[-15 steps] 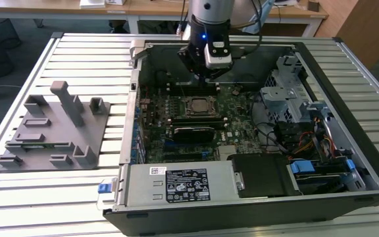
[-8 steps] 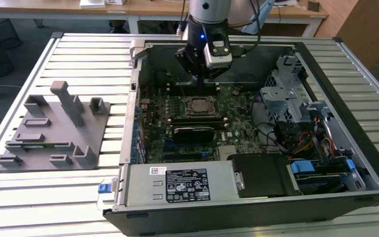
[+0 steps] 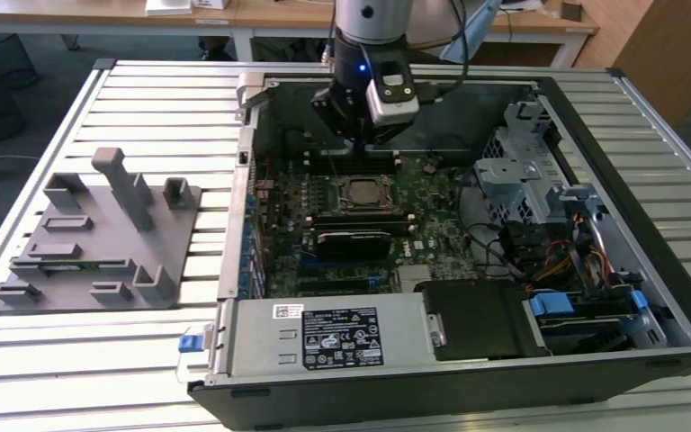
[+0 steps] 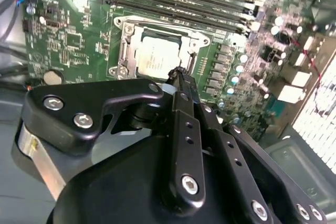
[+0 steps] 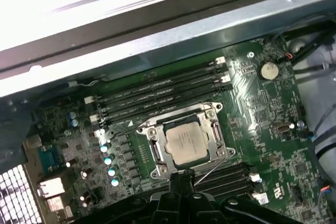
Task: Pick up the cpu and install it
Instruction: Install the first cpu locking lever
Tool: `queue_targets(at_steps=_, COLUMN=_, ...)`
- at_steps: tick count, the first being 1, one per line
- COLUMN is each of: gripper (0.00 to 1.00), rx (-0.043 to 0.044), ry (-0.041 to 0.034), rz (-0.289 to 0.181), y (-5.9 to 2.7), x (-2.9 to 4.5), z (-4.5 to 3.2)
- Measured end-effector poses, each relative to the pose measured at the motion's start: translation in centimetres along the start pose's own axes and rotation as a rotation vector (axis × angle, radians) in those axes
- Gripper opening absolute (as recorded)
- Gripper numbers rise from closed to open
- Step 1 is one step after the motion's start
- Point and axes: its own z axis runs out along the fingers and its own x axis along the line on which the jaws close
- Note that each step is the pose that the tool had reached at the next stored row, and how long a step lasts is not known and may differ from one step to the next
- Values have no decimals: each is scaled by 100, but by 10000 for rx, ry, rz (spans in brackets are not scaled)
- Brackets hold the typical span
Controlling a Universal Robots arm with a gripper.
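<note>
The cpu [image 5: 184, 140] already sits flat in the socket frame [image 5: 157, 150] on the motherboard [image 5: 252, 119], inside the open computer case [image 3: 633, 297]. The gripper [image 4: 178, 74] hangs just above it, fingers pressed together, holding nothing. Its own body hides the board's near part in both wrist views

I see a slatted metal table [image 3: 118, 99] carrying two things. An open computer case [image 3: 466, 378] lies on it toward the exterior view's right, and a grey plastic fixture [image 3: 100, 238] with upright posts sits on the left, apart from the case.
</note>
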Motion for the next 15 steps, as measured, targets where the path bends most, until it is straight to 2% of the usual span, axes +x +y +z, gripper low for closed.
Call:
queue_targets(at_steps=8, gripper=11, rx=-21, ry=-55, rz=-1430, y=1, x=1, z=20)
queue_targets(at_steps=10, gripper=11, rx=-22, ry=-61, rz=-1596, y=-4, x=17, z=25)
queue_targets(at_steps=15, gripper=11, rx=-24, ry=-63, rz=-1639, y=-57, x=194, z=34)
